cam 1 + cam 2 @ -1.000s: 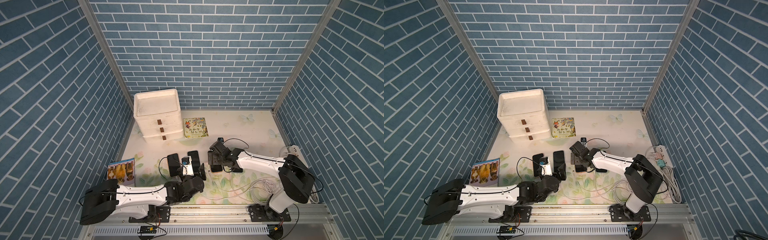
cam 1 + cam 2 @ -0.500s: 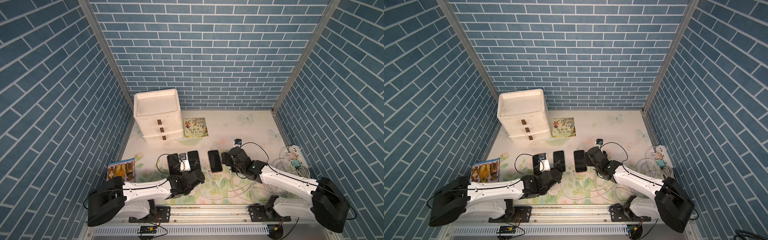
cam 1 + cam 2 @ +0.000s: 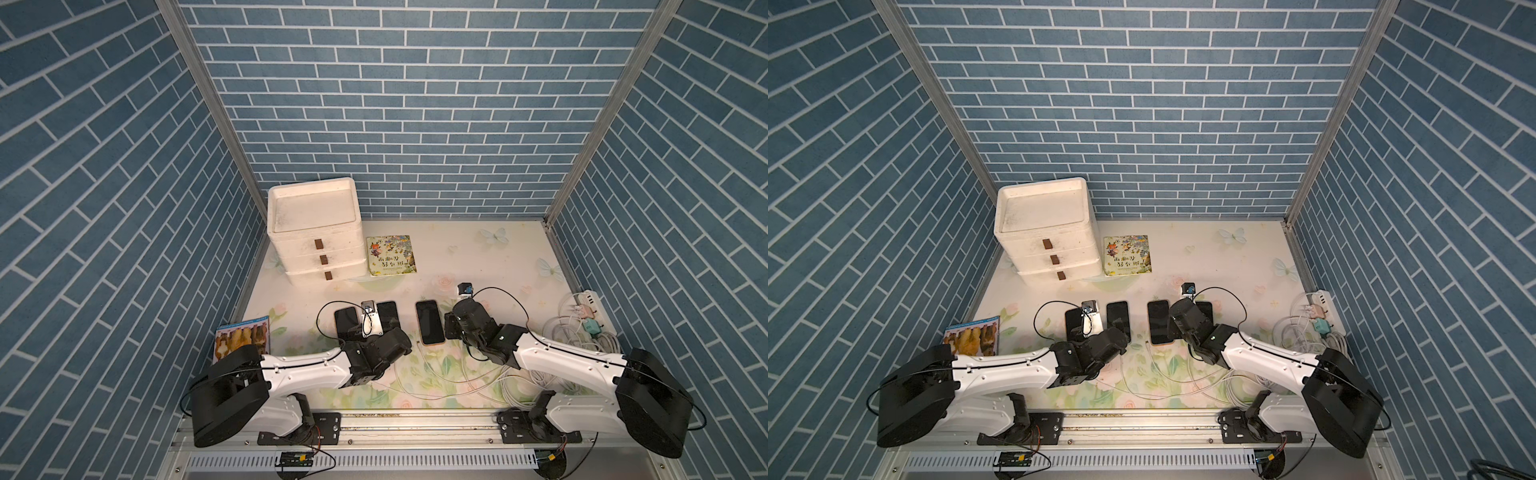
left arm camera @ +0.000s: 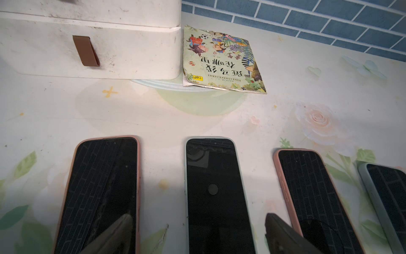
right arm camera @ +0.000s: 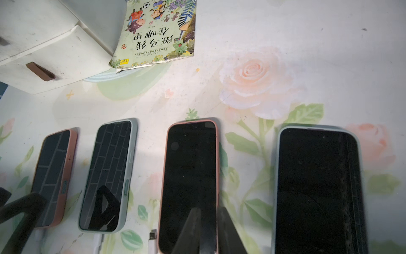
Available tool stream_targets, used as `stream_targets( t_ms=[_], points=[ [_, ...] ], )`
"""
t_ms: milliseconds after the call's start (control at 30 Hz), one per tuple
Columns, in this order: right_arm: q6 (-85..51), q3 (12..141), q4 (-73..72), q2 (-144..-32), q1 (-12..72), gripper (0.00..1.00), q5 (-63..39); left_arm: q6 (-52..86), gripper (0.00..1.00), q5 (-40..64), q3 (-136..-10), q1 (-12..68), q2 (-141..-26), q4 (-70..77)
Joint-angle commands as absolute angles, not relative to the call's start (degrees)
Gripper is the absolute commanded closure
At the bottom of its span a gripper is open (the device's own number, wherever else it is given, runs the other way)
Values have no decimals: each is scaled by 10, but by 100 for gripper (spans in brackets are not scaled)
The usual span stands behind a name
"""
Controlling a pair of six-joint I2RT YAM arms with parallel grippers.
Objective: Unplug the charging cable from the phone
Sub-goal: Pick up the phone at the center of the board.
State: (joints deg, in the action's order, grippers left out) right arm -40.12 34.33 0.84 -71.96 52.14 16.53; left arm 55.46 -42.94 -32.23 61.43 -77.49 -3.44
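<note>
Lying flat, pink-cased phone [image 5: 189, 171] shows dark screen.

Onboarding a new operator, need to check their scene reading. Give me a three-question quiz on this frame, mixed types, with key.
1. How many phones lie side by side on the table?
2. True or false: the left gripper is shut.
3. The loose cable plug lies beside: A a pink-cased phone, B the picture book, C the drawer unit.
Key: 1 four; 2 false, it is open; 3 A.
</note>
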Motion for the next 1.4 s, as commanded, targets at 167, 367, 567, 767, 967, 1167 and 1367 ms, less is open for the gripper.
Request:
stream_targets(
  t_ms=[167, 367, 567, 767, 967, 1167, 1367],
  points=[
    [-410, 321, 26, -670, 536, 83, 227, 533, 3, -418, -368, 605, -821, -33],
    [-406, 310, 37, -637, 537, 84, 249, 529, 0, -415, -388, 598, -837, -39],
    [-403, 312, 46, -627, 537, 79, 266, 528, 0, -399, -435, 582, -870, -80],
    [-406, 303, 37, -618, 537, 38, 281, 533, 0, -385, -468, 579, -897, -111],
    [-413, 295, -12, -645, 537, 16, 328, 542, 0, -343, -443, 554, -891, -97],
    [-415, 276, -71, -632, 535, 16, 286, 530, 0, -290, -444, 532, -916, -86],
    [-406, 316, -41, -683, 534, 17, 246, 505, 0, -249, -458, 508, -936, -98]
  ],
)
